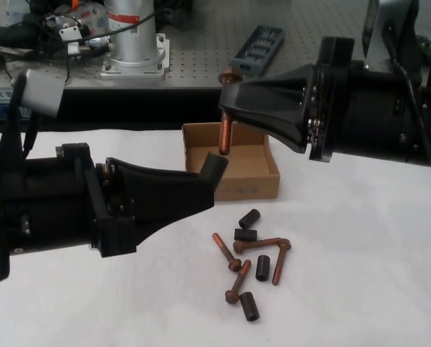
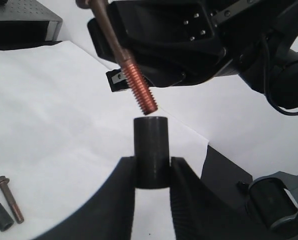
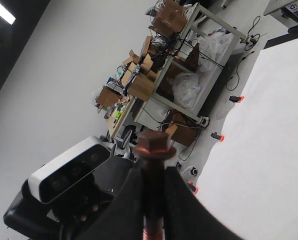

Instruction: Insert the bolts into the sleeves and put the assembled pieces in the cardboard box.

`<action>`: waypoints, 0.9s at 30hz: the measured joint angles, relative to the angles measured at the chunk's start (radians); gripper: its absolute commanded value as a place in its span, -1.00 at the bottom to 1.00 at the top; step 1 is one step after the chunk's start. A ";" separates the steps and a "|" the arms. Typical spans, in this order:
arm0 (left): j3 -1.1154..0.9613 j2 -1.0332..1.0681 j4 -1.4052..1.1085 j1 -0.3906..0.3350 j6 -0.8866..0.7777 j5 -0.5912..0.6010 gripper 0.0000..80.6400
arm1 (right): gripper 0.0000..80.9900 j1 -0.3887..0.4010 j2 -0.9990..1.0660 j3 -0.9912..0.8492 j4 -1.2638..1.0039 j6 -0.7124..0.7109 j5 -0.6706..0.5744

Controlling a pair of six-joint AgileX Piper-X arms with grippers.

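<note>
My left gripper (image 2: 152,172) is shut on a black sleeve (image 2: 151,150), held upright with its open end up; in the high view that sleeve (image 1: 215,170) is in front of the cardboard box (image 1: 255,189). My right gripper (image 3: 153,192) is shut on a copper bolt (image 3: 153,175), head up, threads down. The bolt (image 2: 125,62) hangs tilted just above the sleeve's mouth, its tip apart from the rim. In the high view the bolt (image 1: 225,130) is over the box's middle. Several loose bolts (image 1: 226,250) and sleeves (image 1: 249,306) lie on the white cloth in front of the box.
The white cloth (image 1: 360,275) covers the bench. Behind the box a black strip and a perforated table carry a metal post (image 1: 132,32), cables and a grey tray (image 1: 259,49). A loose bolt (image 2: 9,196) and sleeve (image 2: 1,216) lie far below my left gripper.
</note>
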 measured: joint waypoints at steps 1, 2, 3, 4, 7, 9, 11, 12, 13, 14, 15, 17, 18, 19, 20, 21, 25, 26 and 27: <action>0.000 0.000 0.000 0.000 0.000 -0.008 -0.98 | -0.93 0.003 0.000 0.000 0.000 0.000 0.000; 0.000 0.000 0.000 0.000 0.000 -0.010 -0.98 | -0.93 0.003 0.000 0.000 0.000 0.000 0.000; 0.000 0.000 0.000 0.000 0.000 -0.011 -0.98 | -0.93 0.007 0.000 0.000 0.000 0.000 0.000; 0.000 0.000 0.000 0.000 0.000 -0.014 -0.98 | -0.93 0.011 0.000 0.000 0.000 0.000 0.000; 0.000 0.000 0.000 0.000 0.000 -0.012 -0.98 | -0.93 0.023 0.000 0.000 -0.001 0.000 0.013; 0.000 0.000 -0.004 0.000 -0.005 -0.011 -0.98 | -0.93 0.027 0.003 0.000 -0.001 0.000 0.015; 0.000 -0.002 -0.007 0.000 -0.011 -0.011 -0.98 | -0.93 0.027 0.003 0.000 -0.001 0.000 0.015; 0.000 -0.002 -0.007 0.000 -0.013 -0.011 -0.98 | -0.93 0.029 0.003 0.000 -0.001 0.000 0.015; 0.000 -0.002 -0.007 0.000 -0.016 -0.011 -0.98 | -0.93 0.029 0.003 0.000 -0.001 0.000 0.015; 0.000 -0.002 -0.007 0.000 -0.016 -0.011 -0.98 | -0.93 0.029 0.003 0.000 -0.001 0.000 0.015; 0.000 -0.002 -0.007 0.000 -0.019 -0.011 -0.98 | -0.93 0.029 0.003 0.000 -0.001 0.000 0.015; 0.000 -0.002 -0.007 0.000 -0.020 -0.011 -0.98 | -0.93 0.029 0.003 0.000 -0.001 0.000 0.019; 0.000 -0.002 -0.009 0.000 -0.023 -0.014 -0.98 | -0.93 0.029 0.003 0.000 -0.001 0.000 0.025; 0.000 -0.002 -0.014 0.000 -0.027 -0.018 -0.98 | -0.93 0.029 0.003 0.000 -0.009 0.000 0.039; 0.001 -0.002 -0.024 0.000 -0.033 -0.028 -0.98 | -0.93 0.029 0.003 0.000 -0.012 0.000 0.050; 0.004 -0.002 -0.036 0.000 -0.040 -0.037 -0.98 | -0.93 0.029 0.003 0.000 -0.014 -0.002 0.061; 0.006 -0.002 -0.063 0.000 -0.049 -0.062 -0.98 | -0.93 0.029 0.000 0.000 -0.016 -0.014 0.075; 0.006 -0.002 -0.070 0.000 -0.050 -0.068 -0.98 | -0.93 0.029 -0.004 0.000 -0.016 -0.021 0.078; 0.006 -0.002 -0.075 0.000 -0.049 -0.072 -0.98 | -0.93 0.031 -0.007 0.000 -0.016 -0.029 0.080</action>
